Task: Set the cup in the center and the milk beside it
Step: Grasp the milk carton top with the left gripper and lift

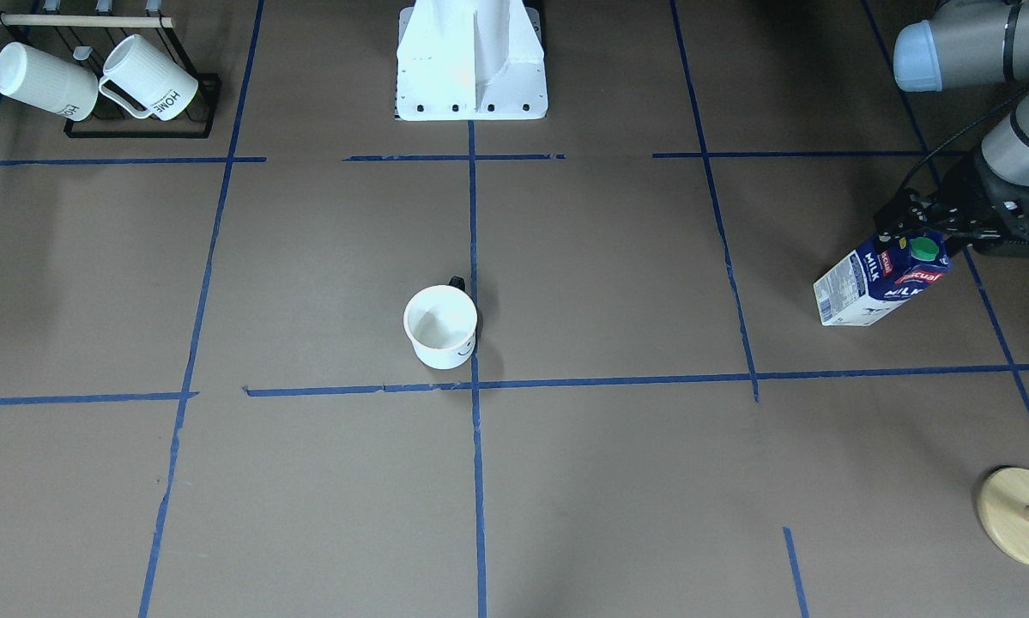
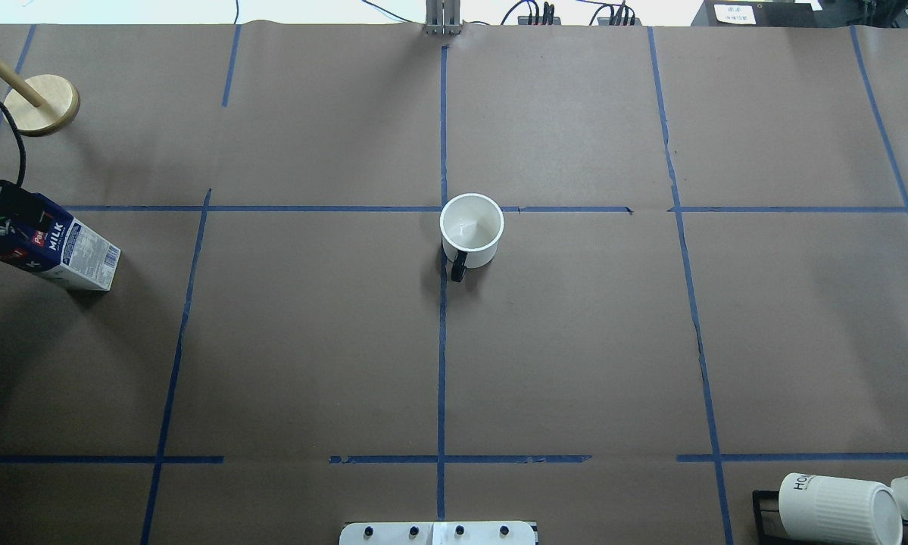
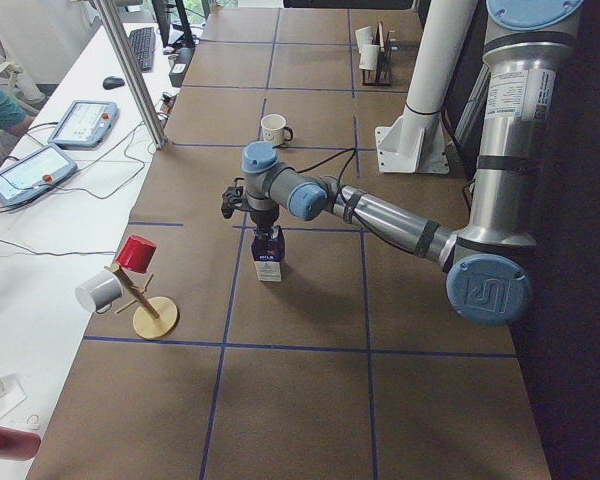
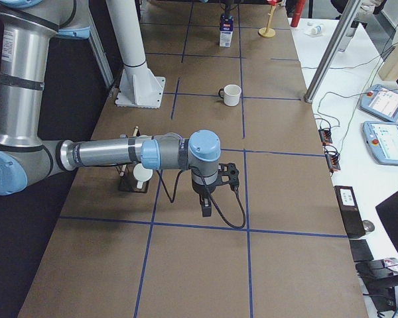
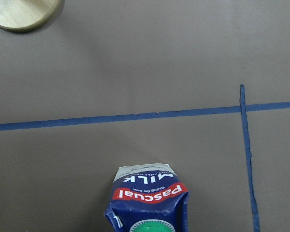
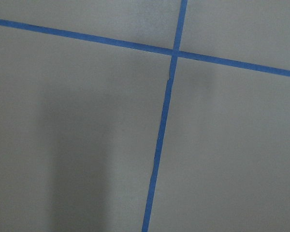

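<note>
Overhead exterior view tells you most of it. The cup (image 2: pixel 471 227) stands upright mid-frame, right against the center (image 2: pixel 442 209) where the long middle tape line meets the cross line. Its black handle points toward the bottom of the frame. I'd call the cup part done, or close enough.

What's not in hand yet is the milk (image 2: pixel 52 250). It's way over at the left edge of that frame, well apart from the cup, with the wooden stand (image 2: pixel 42 106) above it in the upper left corner. In the front-facing view your left gripper (image 1: pixel 909 230) sits on the carton's gable top at the right edge. The jaws are wide open around it by the green cap. The base is still on the paper.

Your right gripper (image 4: pixel 205 207) only shows in the right-side view, low center of the frame, pointing down at the paper. Whether its jaws are wide or narrow, can't tell from there.

Next move, as I read it: grip the carton, carry it across to mid-frame and set it down just beside the cup. A top pinch on a tall carton will probably let it swing, so go easy. Leave a gap too, so you don't bump the cup off its spot.
</note>
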`<state>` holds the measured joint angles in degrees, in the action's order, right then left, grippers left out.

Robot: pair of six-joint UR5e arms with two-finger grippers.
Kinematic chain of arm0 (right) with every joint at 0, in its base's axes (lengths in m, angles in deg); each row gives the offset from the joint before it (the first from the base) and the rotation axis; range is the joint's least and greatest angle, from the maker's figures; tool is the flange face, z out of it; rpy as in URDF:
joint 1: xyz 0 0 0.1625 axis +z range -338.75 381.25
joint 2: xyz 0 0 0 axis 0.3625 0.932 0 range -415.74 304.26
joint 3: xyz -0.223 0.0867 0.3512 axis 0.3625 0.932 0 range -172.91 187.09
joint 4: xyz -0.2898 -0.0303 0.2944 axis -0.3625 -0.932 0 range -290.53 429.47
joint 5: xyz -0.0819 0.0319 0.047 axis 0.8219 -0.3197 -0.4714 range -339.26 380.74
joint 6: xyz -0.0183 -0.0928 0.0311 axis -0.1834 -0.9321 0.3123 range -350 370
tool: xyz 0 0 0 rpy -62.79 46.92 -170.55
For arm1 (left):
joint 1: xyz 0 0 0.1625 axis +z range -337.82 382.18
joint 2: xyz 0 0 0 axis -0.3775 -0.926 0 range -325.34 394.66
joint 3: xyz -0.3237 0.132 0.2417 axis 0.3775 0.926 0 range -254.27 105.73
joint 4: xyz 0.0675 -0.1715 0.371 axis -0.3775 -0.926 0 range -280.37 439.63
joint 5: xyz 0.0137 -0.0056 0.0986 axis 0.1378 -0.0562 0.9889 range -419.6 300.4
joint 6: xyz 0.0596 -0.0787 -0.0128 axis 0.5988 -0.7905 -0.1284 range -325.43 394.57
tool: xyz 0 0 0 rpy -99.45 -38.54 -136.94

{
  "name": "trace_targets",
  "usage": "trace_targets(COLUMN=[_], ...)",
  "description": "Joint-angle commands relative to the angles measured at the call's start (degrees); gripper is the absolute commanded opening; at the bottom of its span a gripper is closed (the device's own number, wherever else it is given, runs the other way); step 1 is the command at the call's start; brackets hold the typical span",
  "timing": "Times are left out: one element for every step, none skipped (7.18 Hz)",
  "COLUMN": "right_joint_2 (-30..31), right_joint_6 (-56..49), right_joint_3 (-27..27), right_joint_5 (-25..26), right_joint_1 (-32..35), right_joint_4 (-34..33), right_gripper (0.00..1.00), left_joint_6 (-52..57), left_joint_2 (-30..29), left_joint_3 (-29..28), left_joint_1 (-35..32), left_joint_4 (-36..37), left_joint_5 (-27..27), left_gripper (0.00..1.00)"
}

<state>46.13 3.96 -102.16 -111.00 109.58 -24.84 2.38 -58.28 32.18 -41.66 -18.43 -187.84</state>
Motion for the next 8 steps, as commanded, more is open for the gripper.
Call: trace_targets(right_joint_2=[0.00,0.00,0.00,0.00,0.09,0.00,0.00,0.09], right_joint_6=[-0.02,-0.02,-0.02,0.07,-0.02,-0.02,0.07,0.15], right_joint_3=[0.00,0.00,0.00,0.00,0.00,0.00,0.00,0.00], right_joint_5=[-0.01,-0.01,-0.01,-0.01,-0.10,-0.10,-0.10,-0.10], right_joint_1=[0.00,0.00,0.09,0.00,0.00,0.00,0.09,0.00], right_joint_4=[-0.08,0.01,0.01,0.01,-0.08,-0.08,-0.08,-0.08], right_gripper=[1.00,1.00,1.00,1.00,1.00,1.00,1.00,1.00], left_joint_6=[-0.07,0.02,0.02,-0.07,-0.15,-0.15,-0.76,-0.86], left_joint_2=[-0.31,-0.57,-0.93,-2.23,-4.60,-10.19,-16.60,-21.53], left_joint_3=[-0.20,-0.20,-0.02,0.24,0.85,1.90,2.35,2.35], left_joint_1=[0.20,0.20,0.20,0.20,0.11,0.11,0.11,0.81], left_joint_4=[0.15,0.33,0.50,0.76,3.81,11.76,18.89,24.01], left_joint_5=[0.53,0.62,0.54,0.45,0.45,0.45,0.53,0.45], left_gripper=[0.53,0.44,0.42,0.40,0.39,0.39,0.40,0.40])
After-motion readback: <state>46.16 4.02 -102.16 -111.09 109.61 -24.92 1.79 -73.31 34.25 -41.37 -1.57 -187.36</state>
